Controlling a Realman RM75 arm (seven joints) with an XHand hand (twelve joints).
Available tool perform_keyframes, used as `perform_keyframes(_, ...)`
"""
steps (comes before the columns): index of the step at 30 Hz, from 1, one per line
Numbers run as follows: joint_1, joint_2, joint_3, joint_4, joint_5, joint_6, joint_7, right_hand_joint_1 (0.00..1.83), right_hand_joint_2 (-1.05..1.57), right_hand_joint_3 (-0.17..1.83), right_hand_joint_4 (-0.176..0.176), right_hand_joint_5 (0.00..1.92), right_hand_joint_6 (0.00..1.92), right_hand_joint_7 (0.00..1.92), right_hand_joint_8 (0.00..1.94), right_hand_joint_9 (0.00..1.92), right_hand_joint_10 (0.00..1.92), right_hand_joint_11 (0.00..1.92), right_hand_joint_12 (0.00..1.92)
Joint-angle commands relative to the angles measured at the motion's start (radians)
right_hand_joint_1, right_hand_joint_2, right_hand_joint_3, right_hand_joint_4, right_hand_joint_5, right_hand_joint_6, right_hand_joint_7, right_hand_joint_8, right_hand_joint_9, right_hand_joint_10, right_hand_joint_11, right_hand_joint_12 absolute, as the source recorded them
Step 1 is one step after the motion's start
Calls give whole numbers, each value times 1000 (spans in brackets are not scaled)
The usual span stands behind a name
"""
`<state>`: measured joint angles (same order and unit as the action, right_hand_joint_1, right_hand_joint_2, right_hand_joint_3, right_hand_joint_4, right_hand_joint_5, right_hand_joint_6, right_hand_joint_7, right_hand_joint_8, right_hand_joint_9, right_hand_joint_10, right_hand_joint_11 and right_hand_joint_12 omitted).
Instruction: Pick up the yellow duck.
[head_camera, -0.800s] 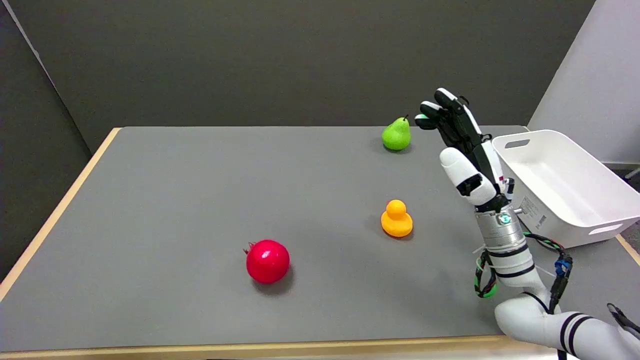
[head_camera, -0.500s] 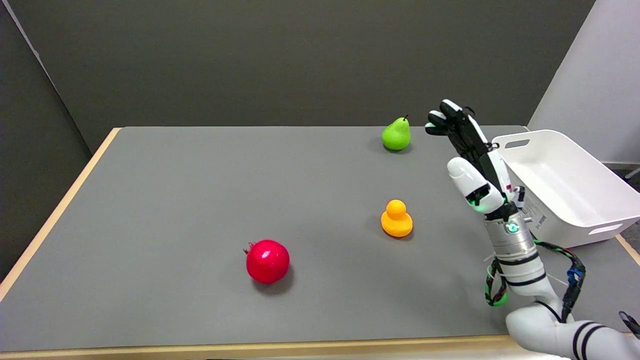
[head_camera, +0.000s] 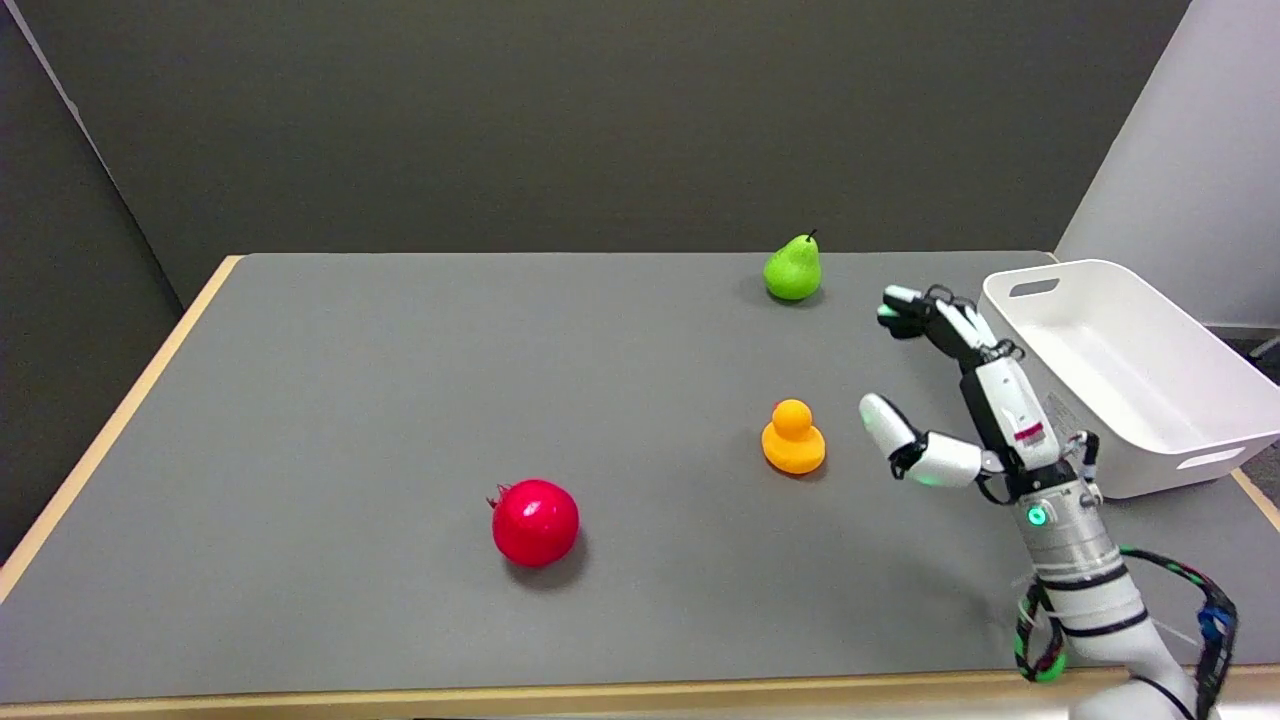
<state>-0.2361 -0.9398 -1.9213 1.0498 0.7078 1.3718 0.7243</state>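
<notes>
Duck first: the small yellow-orange rubber duck (head_camera: 794, 438) sits upright on the grey-topped desk with a pale wooden edge (head_camera: 400, 400), right of the middle and on its own, with nothing touching it. Just to its right hovers the black-and-white right hand (head_camera: 960, 400), empty, with its fingers (head_camera: 905, 308) spread wide; the white thumb reaches toward the duck well above the duck's height and stops short of it, while the other fingers point away toward the far side of the desk. The hand is beside the duck, not around it.

The main risk, as I judge it, is a sideways nudge. The duck looks light and rounded, so if the thumb arrives before the other fingers come round its far side, it could slide or tip leftward out of the grasp. A closing squeeze high on the narrow head might also let it pop free; lower on the broad body seems safer.

Farther off, a glossy red pomegranate-shaped ball (head_camera: 536, 522) lies well apart to the near left, and a green plastic pear (head_camera: 793, 268) stands near the far edge, well behind the duck. A white plastic tub with handle slots (head_camera: 1190, 440) sits close behind the hand on the right, and a wide swing of the wrist could knock it
</notes>
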Motion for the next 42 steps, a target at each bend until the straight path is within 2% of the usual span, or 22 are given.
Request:
perform_keyframes(1, -163, 30, 113, 173, 72, -396, -451, 640, 629, 878, -102, 279, 548, 467, 650, 384, 1094, 133, 1377)
perform_keyframes(4, -135, 27, 117, 212, 120, -478, -519, 678, 648, 862, -106, 297, 553, 505, 705, 426, 1170, 211, 1452)
perform_keyframes(6, -111, 22, 122, 257, 182, -516, -643, 679, 648, 862, -106, 297, 554, 504, 705, 425, 1170, 214, 1456)
perform_keyframes(10, -56, 24, 119, 293, 246, -522, -806, 657, 643, 857, -106, 297, 555, 491, 685, 411, 1157, 210, 1453)
perform_keyframes(14, -18, 26, 114, 317, 285, -527, -891, 621, 637, 846, -101, 296, 551, 483, 665, 405, 1150, 201, 1442)
perform_keyframes(21, -46, 15, 56, 466, 369, -576, -1113, 592, 630, 836, -107, 297, 557, 484, 670, 407, 1154, 210, 1454)
perform_keyframes(25, -84, 11, 3, 578, 466, -561, -1264, 526, 616, 817, -114, 296, 562, 486, 675, 407, 1169, 244, 1503)
perform_keyframes(33, -148, 22, -47, 709, 479, -560, -1278, 432, 615, 794, -115, 294, 559, 482, 670, 399, 1168, 259, 1521)
perform_keyframes(36, -153, 19, -60, 721, 491, -560, -1265, 406, 615, 789, -115, 294, 560, 481, 670, 400, 1168, 268, 1530)
perform_keyframes(42, -93, 17, -135, 684, 612, -574, -1263, 382, 618, 783, -121, 290, 556, 478, 667, 397, 1168, 273, 1537)
